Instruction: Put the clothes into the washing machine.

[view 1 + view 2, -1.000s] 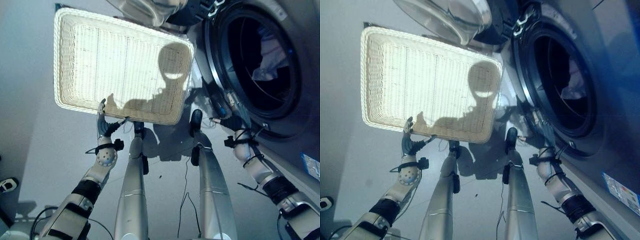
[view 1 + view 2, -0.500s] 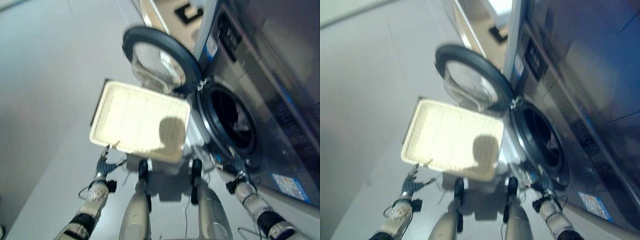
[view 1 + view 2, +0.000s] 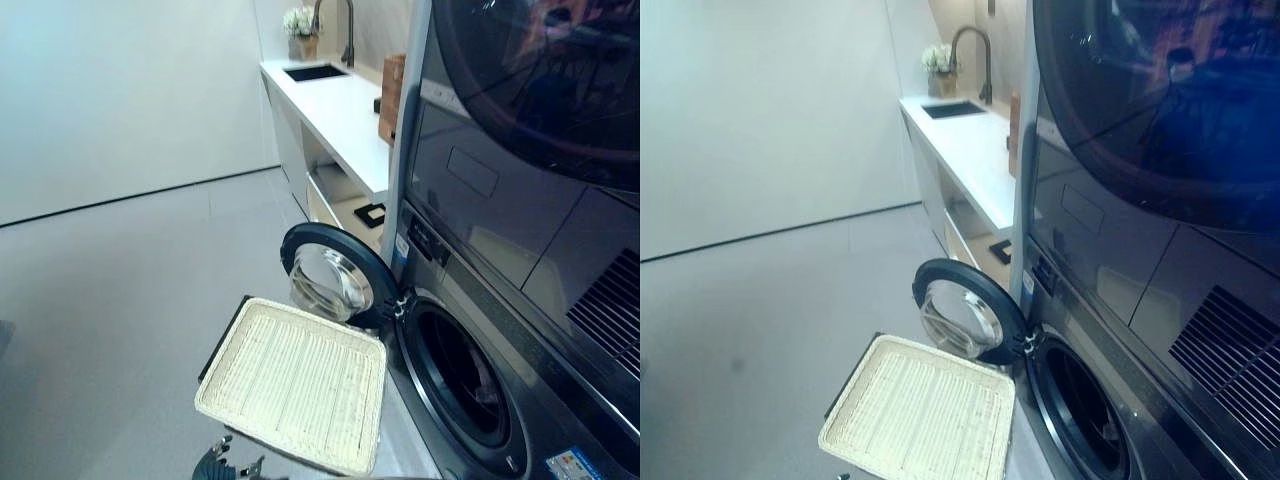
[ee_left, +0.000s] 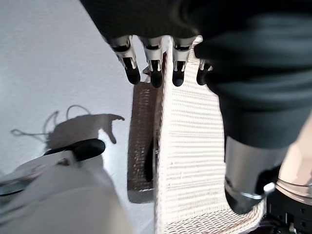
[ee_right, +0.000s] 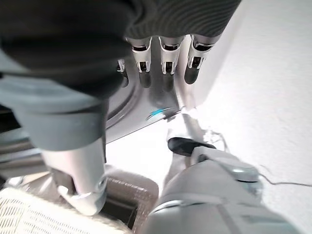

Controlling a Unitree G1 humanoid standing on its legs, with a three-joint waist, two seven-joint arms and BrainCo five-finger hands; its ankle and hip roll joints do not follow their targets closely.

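A flat white wicker basket (image 3: 290, 385) rests on a dark stand beside the washing machine and has nothing in it. The round door (image 3: 330, 285) stands swung open over the basket's far edge. The drum opening (image 3: 462, 385) is dark, and I cannot make out any clothes inside. My left hand (image 3: 213, 463) peeks in at the basket's near corner; in the left wrist view its fingers (image 4: 153, 68) hang straight above the basket's rim (image 4: 165, 146), holding nothing. My right hand (image 5: 165, 61) is open too, fingers straight, close to the machine's grey front (image 5: 146, 105).
A second dark machine (image 3: 530, 90) is stacked above the washer. Further back runs a white counter (image 3: 340, 110) with a sink, a tap and a small plant (image 3: 300, 20). Grey floor (image 3: 120, 290) stretches to the left. A dark stand edge (image 3: 225, 335) shows under the basket.
The whole picture has swung upward, so the camera has moved: room, counter and upper machine came into sight, while arms and hands slid down to the bottom edge. The basket stays put.
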